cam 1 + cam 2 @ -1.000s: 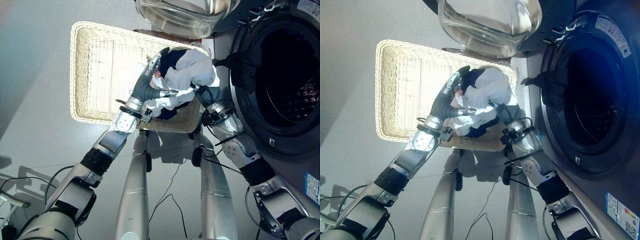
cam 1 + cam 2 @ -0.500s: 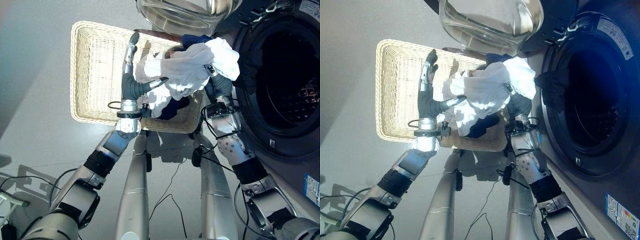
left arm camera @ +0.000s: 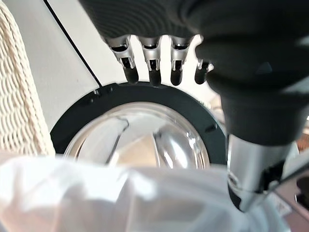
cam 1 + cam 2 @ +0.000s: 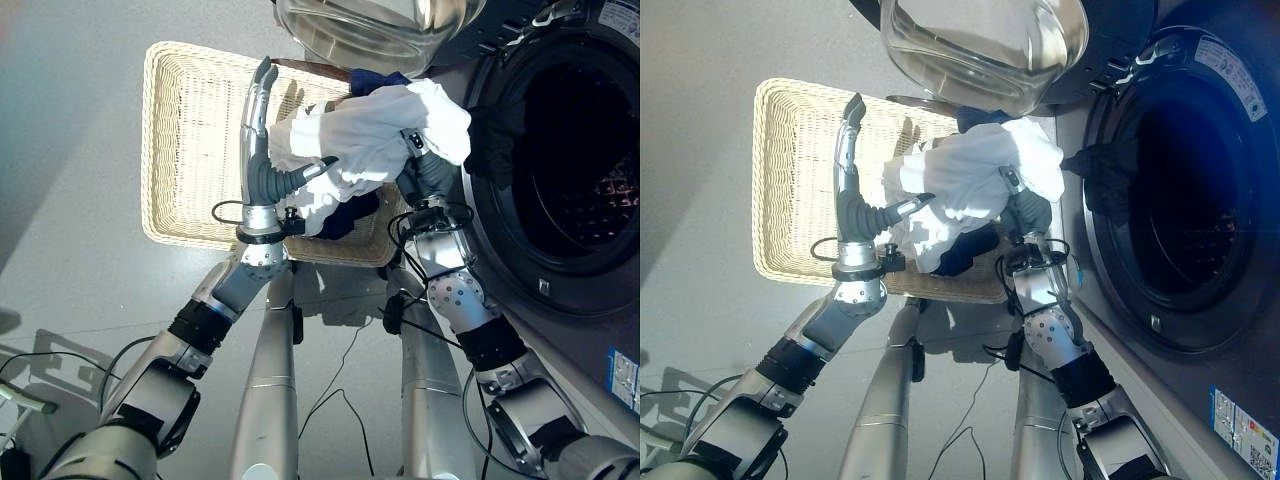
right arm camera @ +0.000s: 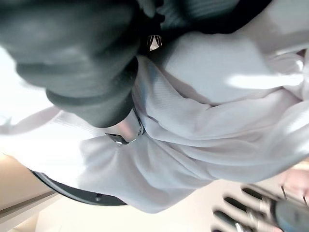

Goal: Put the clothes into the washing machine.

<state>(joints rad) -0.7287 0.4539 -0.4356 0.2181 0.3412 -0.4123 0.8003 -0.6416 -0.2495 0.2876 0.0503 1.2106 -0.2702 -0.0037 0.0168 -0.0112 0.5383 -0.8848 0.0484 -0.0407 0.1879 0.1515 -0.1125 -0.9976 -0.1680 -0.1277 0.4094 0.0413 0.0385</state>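
Fingers, left hand (image 4: 262, 150): straight and pointing up over the wicker basket (image 4: 190, 130), spread away from the thumb; the thumb juts sideways and touches the underside of the white garment (image 4: 370, 140). In the left wrist view the fingers (image 3: 152, 65) stand in a row with nothing curled inside them.
Fingers, right hand (image 4: 425, 170): buried in the white garment from the washer side; in the right wrist view cloth (image 5: 217, 111) wraps over them, so how far they are closed cannot be told.
White garment: bunched and lifted clear of the basket, carried by the right hand alone, just beside the rim of the washing machine (image 4: 570, 150) opening but not inside it.
Dark blue garment (image 4: 345, 215): part lies in the near right corner of the basket under the white bundle; another dark blue fold (image 4: 385, 78) shows at the top of the bundle.
Black garment (image 4: 495, 135): draped over the near edge of the drum opening, hanging partly into the drum.
Washer door (image 4: 370, 25): glass, swung open above the basket's far side.
Basket: on the floor (image 4: 70, 200), left of the machine, its left portion bare wicker.
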